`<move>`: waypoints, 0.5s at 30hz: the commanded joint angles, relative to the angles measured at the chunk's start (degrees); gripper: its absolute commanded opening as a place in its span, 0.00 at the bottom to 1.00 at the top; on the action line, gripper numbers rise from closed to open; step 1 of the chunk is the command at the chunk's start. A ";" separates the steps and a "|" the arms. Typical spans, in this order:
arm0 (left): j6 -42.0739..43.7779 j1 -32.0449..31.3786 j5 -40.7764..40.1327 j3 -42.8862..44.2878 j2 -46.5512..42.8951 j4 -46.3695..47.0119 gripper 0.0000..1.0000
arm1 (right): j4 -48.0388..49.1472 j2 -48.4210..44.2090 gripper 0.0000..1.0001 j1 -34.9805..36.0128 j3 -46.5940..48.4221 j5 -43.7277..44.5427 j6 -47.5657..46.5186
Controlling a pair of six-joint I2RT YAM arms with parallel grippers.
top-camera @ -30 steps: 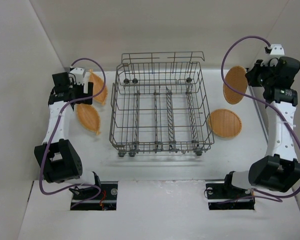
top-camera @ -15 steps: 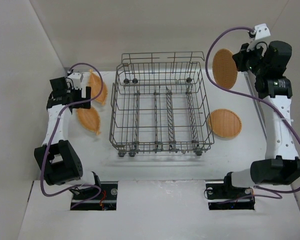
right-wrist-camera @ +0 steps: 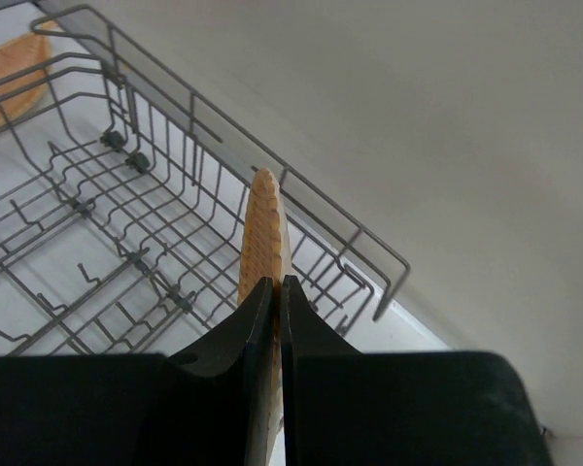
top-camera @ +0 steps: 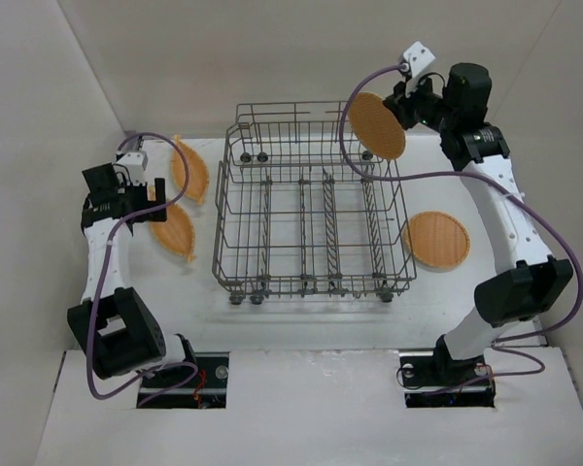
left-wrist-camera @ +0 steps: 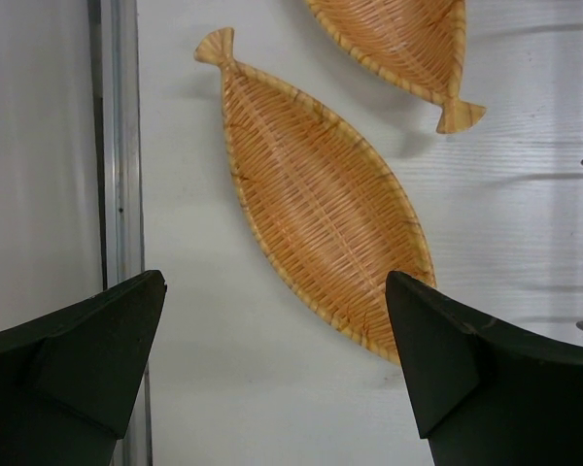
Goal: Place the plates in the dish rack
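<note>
The grey wire dish rack [top-camera: 313,279] stands mid-table. My right gripper [top-camera: 398,109] is shut on a round orange woven plate [top-camera: 376,124] and holds it upright above the rack's back right corner. In the right wrist view the plate [right-wrist-camera: 264,228] is edge-on between the shut fingers [right-wrist-camera: 278,291], with the rack [right-wrist-camera: 126,218] below. A second round plate [top-camera: 436,239] lies flat right of the rack. Two leaf-shaped woven plates [top-camera: 189,167] [top-camera: 173,229] lie left of the rack. My left gripper [top-camera: 148,192] is open and empty above the nearer one [left-wrist-camera: 321,194]; its right finger [left-wrist-camera: 457,359] overlaps the plate's near end.
White walls close in the table at the back and both sides. A grey metal strip [left-wrist-camera: 121,146] runs along the left wall beside the leaf-shaped plates. The second leaf-shaped plate's tail [left-wrist-camera: 457,115] shows at the top of the left wrist view.
My right arm has swung left with the round plate, from the table's right side to above the rack's back right corner. My left gripper has drifted slightly left and nearer.
</note>
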 commanded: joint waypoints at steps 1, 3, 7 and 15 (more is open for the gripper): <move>-0.43 1.63 1.19 -1.83 -3.64 1.14 1.00 | 7.76 0.30 0.00 2.67 4.89 -4.40 -5.27; -0.43 2.33 1.36 -2.44 -4.17 1.05 1.00 | 8.11 1.44 0.00 4.07 5.51 -5.63 -6.94; -0.43 3.48 1.54 -3.59 -5.40 0.70 1.00 | 8.47 3.38 0.00 7.15 6.04 -7.30 -10.54; -0.69 4.97 1.54 -5.26 -6.02 0.88 1.00 | 9.87 5.40 0.00 12.07 4.11 -10.64 -18.26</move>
